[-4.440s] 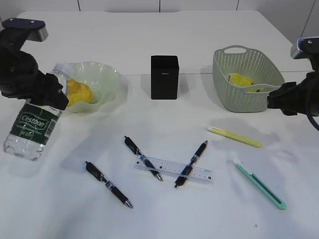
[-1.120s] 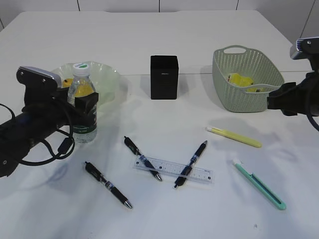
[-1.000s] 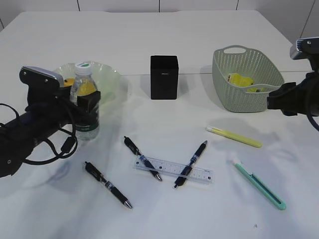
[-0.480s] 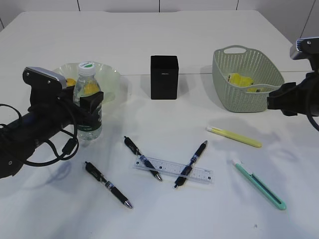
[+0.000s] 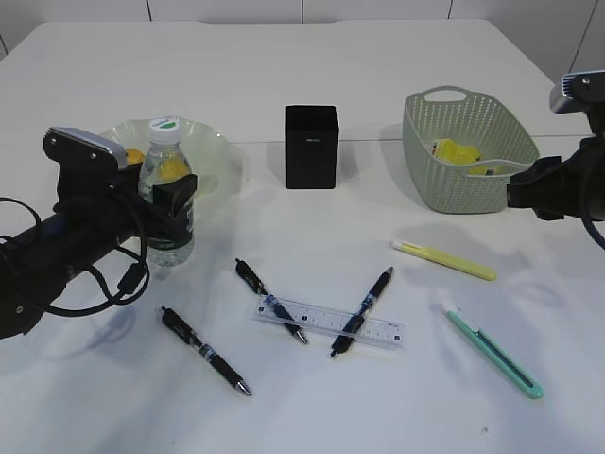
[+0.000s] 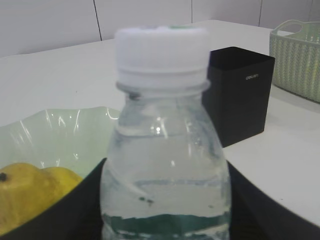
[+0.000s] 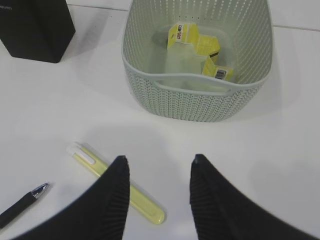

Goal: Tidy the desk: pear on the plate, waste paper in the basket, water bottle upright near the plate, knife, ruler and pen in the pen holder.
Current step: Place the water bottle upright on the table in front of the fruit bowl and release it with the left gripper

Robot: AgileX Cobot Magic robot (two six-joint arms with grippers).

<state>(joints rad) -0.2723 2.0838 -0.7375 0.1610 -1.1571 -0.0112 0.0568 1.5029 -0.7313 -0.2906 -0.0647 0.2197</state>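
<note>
Pens: three black click pens, one [image 5: 204,350] lying nearest the camera below the left gripper, the others [image 5: 270,300] [image 5: 362,298] crossing a clear plastic ruler with black markings [image 5: 327,323], all off to that gripper's right.
Knives: a teal utility knife [image 5: 492,351] and a pale yellow one [image 5: 444,259] on the white desk [image 5: 397,76]; the yellow one sits just under the right gripper.
Left gripper [image 5: 166,218]: fingers either side of the small clear water bottle with dark green label and white cap [image 5: 167,201], which stands upright, base on the desk. Looks like they're still pinching it, though I can't rule out a slight gap.
Step tip: I'd open wide and back straight away toward the arm, no sideways drag, or the bottle tips.
Right gripper [image 7: 157,192]: spread apart, holding nothing, hovering this side of the basket.
Plate: pale green wavy glass dish [image 5: 209,144] just behind the bottle, small yellow pear [image 6: 30,187] in it.
Pen holder: matte black square cup [image 5: 312,147], further back, right of the left gripper.
Basket: sage-green woven-look plastic one [image 5: 465,170] with the yellow zigzag waste paper [image 7: 197,47] inside.
View notes: the right wrist and exterior high cameras look down onto the paper; only the left wrist one shows the pear plainly.
</note>
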